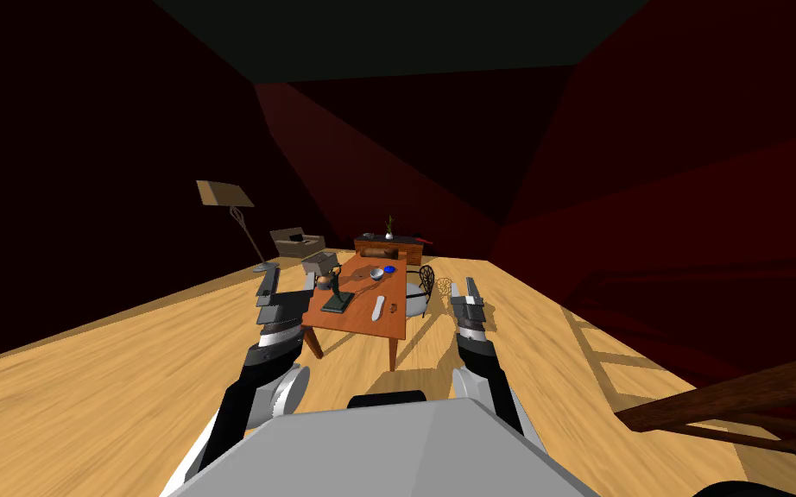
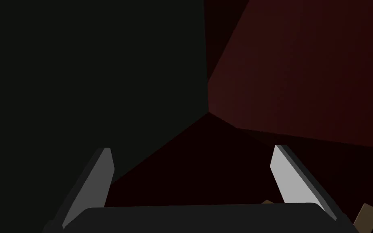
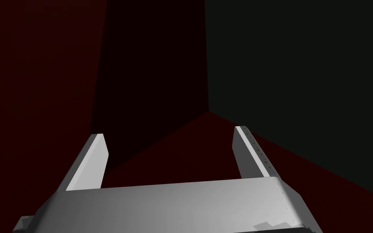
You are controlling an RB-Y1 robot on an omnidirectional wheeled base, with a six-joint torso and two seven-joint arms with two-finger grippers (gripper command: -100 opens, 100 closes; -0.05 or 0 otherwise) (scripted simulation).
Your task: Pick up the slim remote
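The slim white bar-shaped remote [image 1: 378, 307] lies flat on the reddish-brown wooden counter [image 1: 349, 323], on its nearer half toward the robot's right. It is set lengthwise along the top and apart from its neighbours, which should leave its long sides free for a pinch from above. Just to its left, a small dark figurine stands on a dark flat book [image 1: 337, 303], probably placed there as display rather than for use. Both arms are raised ahead of the chest and well short of the counter, a carrying pose that suits an approach more than a reach. The left end effector [image 1: 268, 274] hovers off the counter's left side and the right end effector [image 1: 467, 286] off its right. In the wrist views each has its two light grey fingers spread wide with nothing between them, so both look ready to close on something thin. Of the containers, a round grey bowl [image 1: 376, 273] sits on the far half of the counter with a small blue dish [image 1: 390, 270] touching or just beside it; what either holds is too small to tell. A tan armchair stands on the floor beyond the far left corner. By my judgement the task is at its start: the base must come nearer before either arm can reach the remote.
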